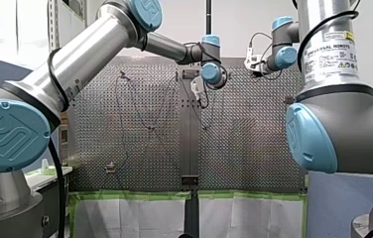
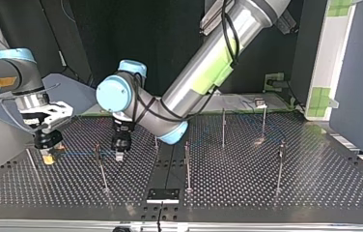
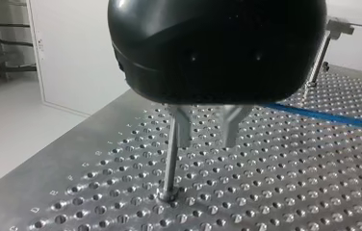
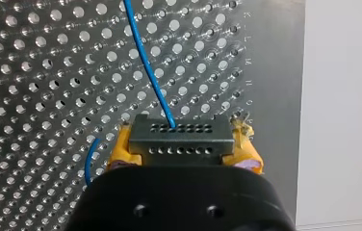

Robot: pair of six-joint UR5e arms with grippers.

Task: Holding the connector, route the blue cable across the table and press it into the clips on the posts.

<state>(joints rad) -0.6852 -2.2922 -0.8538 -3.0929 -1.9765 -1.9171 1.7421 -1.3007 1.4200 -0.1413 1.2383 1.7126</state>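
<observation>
In the right wrist view my right gripper (image 4: 181, 147) is shut with its yellow pads on the grey connector (image 4: 181, 132). The blue cable (image 4: 145, 57) leaves the connector and runs away over the perforated table. In the top view this gripper (image 2: 49, 157) stands low at the left. The blue cable (image 2: 80, 154) runs from it past a thin post (image 2: 101, 166) toward the middle. My left gripper (image 3: 207, 143) hovers just above the table with its metal fingers (image 3: 183, 130) open and nothing between them. A post (image 3: 169, 163) stands beside one finger, and the blue cable (image 3: 323, 115) passes behind the gripper.
Several thin posts stand on the table, among them ones in the top view's middle (image 2: 187, 166) and right (image 2: 280, 164). A black bracket (image 2: 162, 195) sits at the table's near edge there. The table's edge (image 3: 49, 168) lies close beside my left gripper.
</observation>
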